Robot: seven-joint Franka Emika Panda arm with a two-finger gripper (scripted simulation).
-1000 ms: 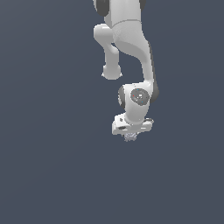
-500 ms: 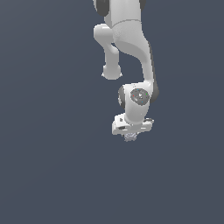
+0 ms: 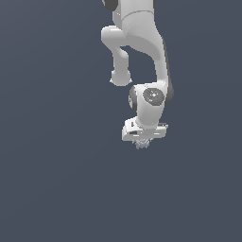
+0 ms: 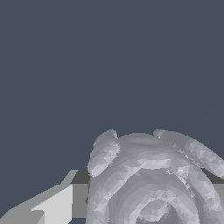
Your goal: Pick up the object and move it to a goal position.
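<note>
The object [image 3: 141,144], a pale knobbly lump, is seen tucked right under the gripper [image 3: 142,142], clamped between its fingers [image 4: 52,205]. In the wrist view the object [image 4: 148,179] fills the lower frame, ridged and curled, against plain dark grey.

Arm: a white jointed robot arm [image 3: 142,52] is seen entering from the top edge and bending downward near the middle of the exterior view.
Wrist: a rounded wrist joint [image 3: 152,97] with a dark circular cap is shown facing the camera.
Gripper: the gripper [image 3: 141,142] is pointed downward below the flat hand block; its fingers are largely hidden, so their spacing cannot be judged.
Object: a small pale, knobbly object [image 3: 141,143] is seen just under the hand block, touching it.
Background: a uniform dark grey-blue background [image 3: 52,179] is shown all around.
</note>
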